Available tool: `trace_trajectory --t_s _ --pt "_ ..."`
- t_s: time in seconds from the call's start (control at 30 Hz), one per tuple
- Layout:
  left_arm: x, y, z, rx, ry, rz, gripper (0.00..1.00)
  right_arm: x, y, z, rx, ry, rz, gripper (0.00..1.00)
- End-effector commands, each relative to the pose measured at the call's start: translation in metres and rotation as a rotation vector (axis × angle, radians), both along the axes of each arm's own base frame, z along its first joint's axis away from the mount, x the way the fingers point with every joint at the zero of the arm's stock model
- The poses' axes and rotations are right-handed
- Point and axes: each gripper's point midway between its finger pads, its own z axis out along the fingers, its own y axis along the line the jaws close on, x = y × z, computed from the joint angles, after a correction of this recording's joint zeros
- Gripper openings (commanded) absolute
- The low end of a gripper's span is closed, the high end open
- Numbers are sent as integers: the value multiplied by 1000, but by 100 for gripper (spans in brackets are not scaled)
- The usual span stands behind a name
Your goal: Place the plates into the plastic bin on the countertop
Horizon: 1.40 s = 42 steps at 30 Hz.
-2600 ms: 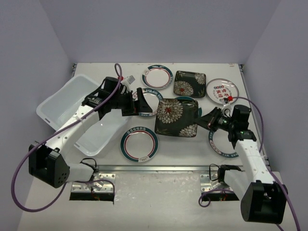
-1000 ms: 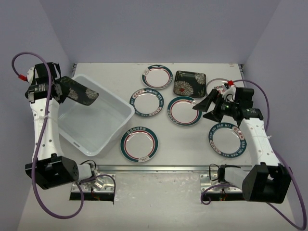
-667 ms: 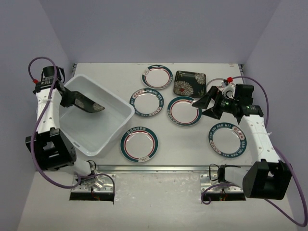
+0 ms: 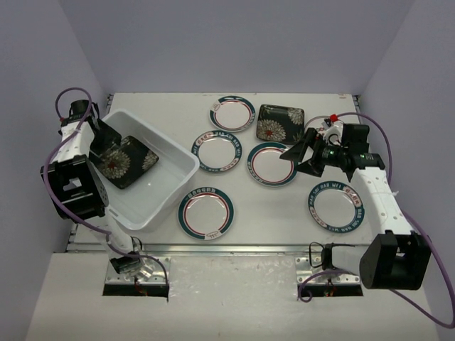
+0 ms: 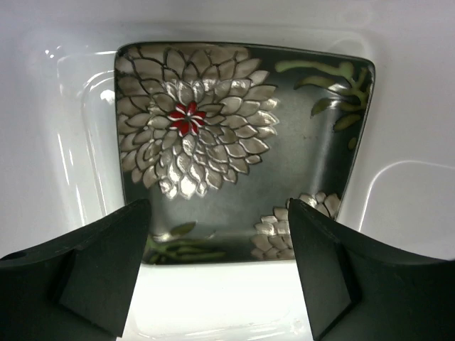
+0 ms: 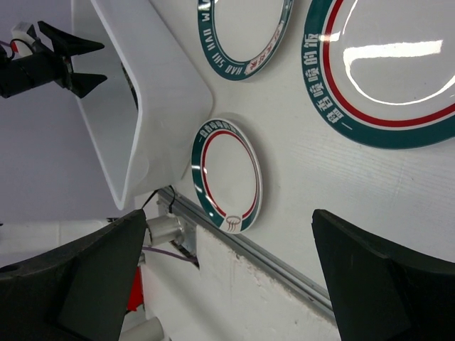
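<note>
Our left end effector [image 5: 217, 213] hangs spread over the square black flowered plate [image 5: 234, 135], which lies loose on the floor of the white translucent plastic bin [image 4: 173, 190]. Our right end effector [image 4: 293, 160], likewise spread, hovers above a round white teal-rimmed plate [image 4: 272, 164] on the off-white surface [image 4: 270, 213], probably lining up a pick.

— What kind of place is this?
— A robot test lab, I think, not a real kitchen. Plain grey-violet panels [image 4: 234, 42] enclose the off-white countertop [image 4: 284, 213], and purple cables [image 4: 62, 94] hang from two arms [image 4: 377, 199] beside a metal rail [image 4: 234, 248].
</note>
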Motion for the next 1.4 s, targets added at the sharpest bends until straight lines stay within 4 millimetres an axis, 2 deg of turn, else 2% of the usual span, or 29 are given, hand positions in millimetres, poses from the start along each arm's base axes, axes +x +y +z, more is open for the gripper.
trace_trajectory --t_s 0.0,0.17,0.2,0.27,0.37,0.43,0.5,0.57,0.63,0.67,0.73,0.77,0.8,0.87,0.93,1.03,1.13,1.3,1.37 --pt "17 18 16 58 -58 18 81 16 -5 3 -34 -22 -30 99" --pt "12 19 32 70 -53 31 96 32 -14 -15 -88 82 -57 99" --pt "12 17 41 66 -71 26 100 37 -16 -15 -103 87 -64 99" --pt "14 6 61 37 -134 -5 100 51 -27 -19 -162 76 -111 99" --pt "11 -17 111 23 -273 -65 100 76 -46 -26 -263 43 -175 99" --pt "12 -57 146 -17 -386 -176 100 96 -59 -37 -334 9 -207 99" --pt "6 -106 169 -22 -459 -291 100 115 -69 -50 -375 8 -236 99" --pt "-3 -150 163 -52 -462 -388 100 128 -72 -62 -391 21 -242 99" --pt "-26 -200 163 -92 -490 -491 100 144 -82 -75 -410 74 -316 99" --pt "-32 -212 153 -111 -472 -519 100 146 -85 -81 -406 107 -354 99" --pt "-61 -232 137 -147 -458 -552 100 149 -80 -94 -320 158 -443 99" --pt "-64 -234 125 -164 -434 -553 100 158 -79 -88 -286 136 -477 99" --pt "-75 -239 124 -176 -449 -570 100 154 -85 -103 -282 162 -551 99" --pt "-92 -246 113 -211 -443 -603 100 161 -93 -111 -243 131 -661 98" --pt "-102 -249 114 -223 -460 -628 100 160 -95 -122 -223 123 -704 96" --pt "-116 -254 114 -242 -461 -680 100 177 -95 -131 -188 108 -727 93" --pt "-121 -257 118 -249 -464 -702 100 183 -92 -145 -169 118 -726 91" --pt "-122 -265 137 -276 -504 -749 100 189 -93 -166 -148 101 -753 87" --pt "-123 -266 142 -278 -506 -757 100 192 -90 -171 -132 109 -748 79"
